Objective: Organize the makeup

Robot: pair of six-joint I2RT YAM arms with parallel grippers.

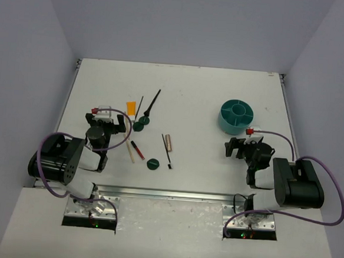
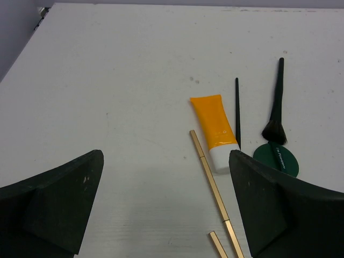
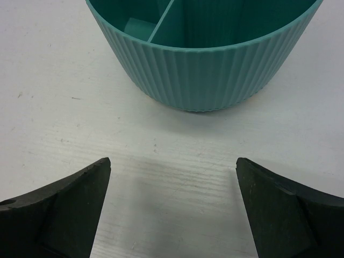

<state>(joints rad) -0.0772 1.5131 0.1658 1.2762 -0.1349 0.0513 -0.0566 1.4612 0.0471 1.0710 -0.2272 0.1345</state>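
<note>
The makeup lies scattered left of the table's centre. It includes an orange tube (image 1: 131, 108) (image 2: 214, 129), a thin black brush (image 1: 140, 106) (image 2: 237, 113), a fuller black brush (image 1: 152, 106) (image 2: 275, 107) and a dark green disc (image 1: 139, 125) (image 2: 277, 157). Nearer the arms are a gold stick (image 1: 130, 147) (image 2: 215, 191), a red-black pencil (image 1: 137, 148), a beige tube (image 1: 168, 142) and a second green disc (image 1: 153, 163). My left gripper (image 1: 109, 117) (image 2: 165, 156) is open over bare table just left of the sticks. My right gripper (image 1: 237, 146) (image 3: 172, 161) is open just short of the teal container.
The teal round divided container (image 1: 236, 116) (image 3: 209, 59) stands at the right, its ribbed wall filling the top of the right wrist view. Another thin black brush (image 1: 166, 150) lies beside the beige tube. Grey walls close in the table on three sides.
</note>
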